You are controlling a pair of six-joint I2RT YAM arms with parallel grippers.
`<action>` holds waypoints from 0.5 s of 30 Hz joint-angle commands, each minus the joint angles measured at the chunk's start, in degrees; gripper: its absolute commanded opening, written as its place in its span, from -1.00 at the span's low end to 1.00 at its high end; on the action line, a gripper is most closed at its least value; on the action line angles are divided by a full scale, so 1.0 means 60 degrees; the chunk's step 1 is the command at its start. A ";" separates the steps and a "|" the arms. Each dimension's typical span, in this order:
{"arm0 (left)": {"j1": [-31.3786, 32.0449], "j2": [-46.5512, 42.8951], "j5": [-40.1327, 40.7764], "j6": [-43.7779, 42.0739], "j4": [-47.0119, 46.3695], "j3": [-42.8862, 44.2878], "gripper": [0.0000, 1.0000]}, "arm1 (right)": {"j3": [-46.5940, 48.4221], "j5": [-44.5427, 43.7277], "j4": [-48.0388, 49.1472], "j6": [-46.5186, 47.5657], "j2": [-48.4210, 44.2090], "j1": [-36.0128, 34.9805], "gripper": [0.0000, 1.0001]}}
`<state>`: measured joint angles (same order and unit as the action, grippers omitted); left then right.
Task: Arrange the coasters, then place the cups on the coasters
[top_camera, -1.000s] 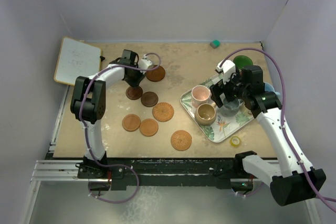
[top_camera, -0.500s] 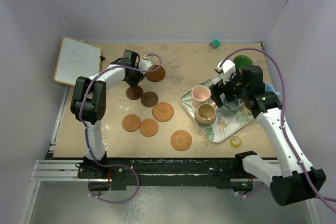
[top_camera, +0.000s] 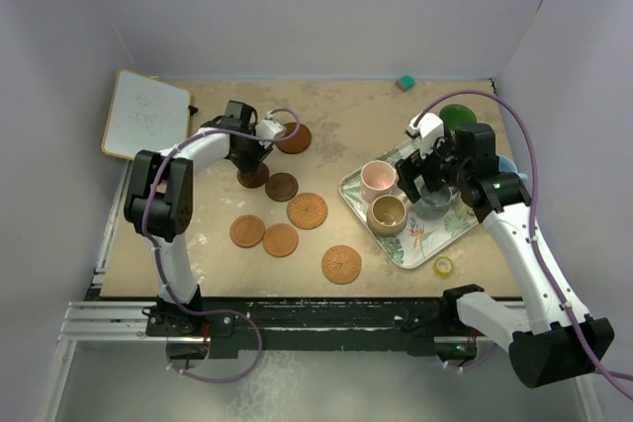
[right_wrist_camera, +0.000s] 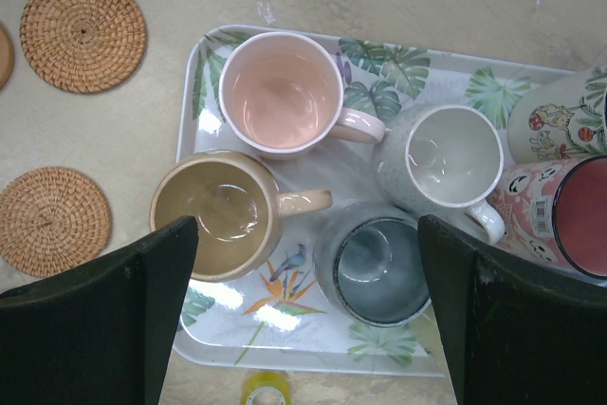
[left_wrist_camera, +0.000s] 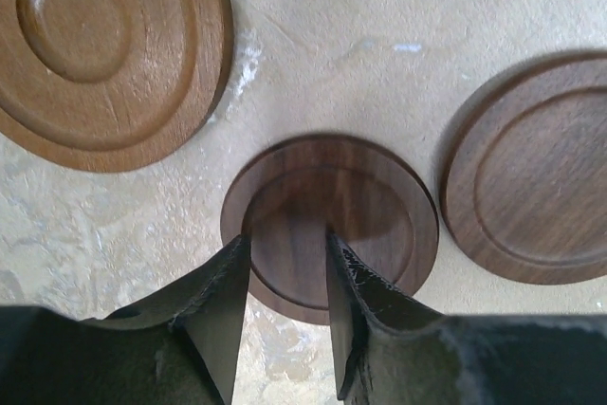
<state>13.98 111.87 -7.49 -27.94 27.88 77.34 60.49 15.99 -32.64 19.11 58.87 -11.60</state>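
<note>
Tan tabletop (left_wrist_camera: 379, 26): left gripper (left_wrist_camera: 286, 239) slightly parted over dark coaster (left_wrist_camera: 379, 206) (lying flat); right gripper (right_wrist_camera: 303, 225) spread wide above slate mug (right_wrist_camera: 375, 267).

Left pincer (left_wrist_camera: 287, 239) slightly wider over dark coaster (left_wrist_camera: 370, 196), elbow further left.

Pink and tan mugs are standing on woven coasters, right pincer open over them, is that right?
No. The pink mug and tan mug stand on the leaf-patterned tray, not on woven coasters, as the right wrist view shows. The right pincer is open over the slate mug.
</note>
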 commanded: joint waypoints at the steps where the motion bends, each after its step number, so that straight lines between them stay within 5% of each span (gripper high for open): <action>1: -0.0239 -0.0697 -0.0369 0.0162 -0.0042 -0.0304 -0.28 | 0.0049 0.0147 0.0263 0.0110 -0.0115 0.0043 1.00; 15: -0.0673 -0.0004 -0.0344 0.0247 -0.0295 0.0182 -0.25 | 0.0055 0.0172 0.0248 0.0116 -0.0113 0.0043 1.00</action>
<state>10.41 110.67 -8.40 -27.49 27.86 75.64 60.49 16.03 -32.64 19.11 58.87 -11.57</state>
